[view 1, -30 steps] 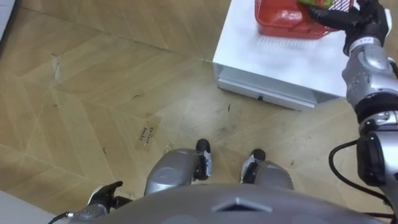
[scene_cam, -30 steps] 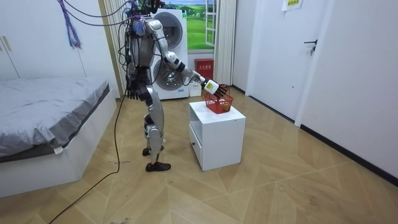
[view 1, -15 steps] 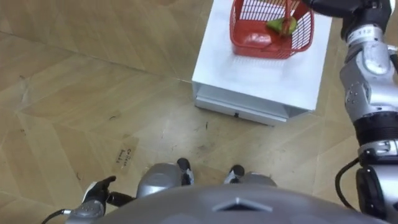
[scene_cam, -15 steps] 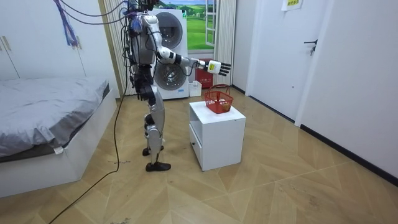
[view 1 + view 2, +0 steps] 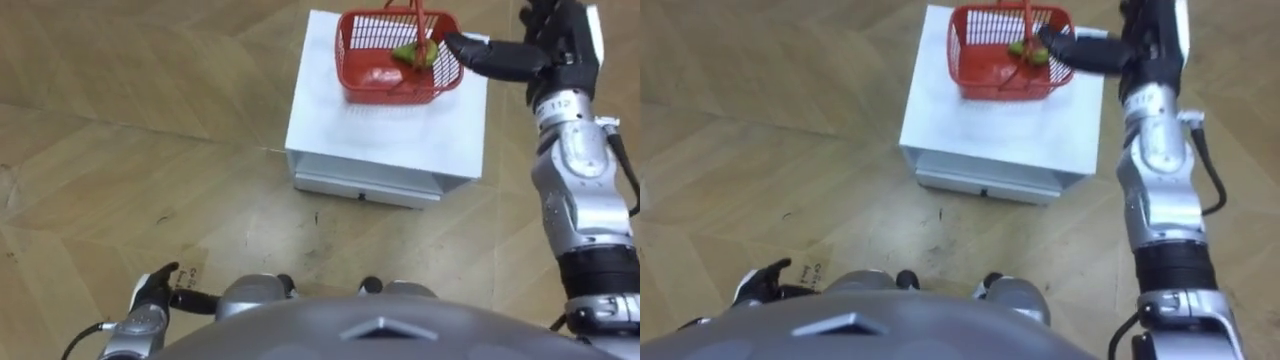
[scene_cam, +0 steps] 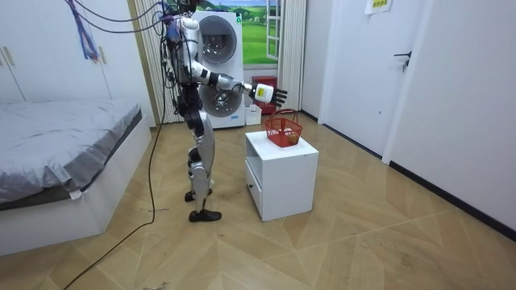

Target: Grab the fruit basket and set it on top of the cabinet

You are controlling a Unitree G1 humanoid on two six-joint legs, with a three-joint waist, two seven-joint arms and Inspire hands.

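The robot stands upright on the herringbone wood floor (image 5: 120, 150), just beside a low white cabinet (image 5: 340, 135) that sits in the upper middle of the left eye view. On the far half of the cabinet's top rests the red fruit basket (image 5: 362, 48), flat on its base, its thin handle (image 5: 417, 22) standing up over the middle. Inside it I can make out a green fruit (image 5: 408, 51) against the right side. The right hand (image 5: 553, 42) is at the upper right of the frame, at the end of an arm that reaches up along the right edge. It is spread wide with nothing in it, its thumb stretched towards the frame's left so that the tip lies over the basket's right rim. In the room view that hand hangs in the air, higher than the basket and towards the room view's left of it, well clear of the handle. The left hand (image 5: 148, 303) hangs low in the lower left corner, by the robot's side and well apart from the cabinet; it is open. Behind the robot stands a washing machine (image 6: 222, 48), and a bed (image 6: 64, 137) with a grey cover takes up the room view's left.
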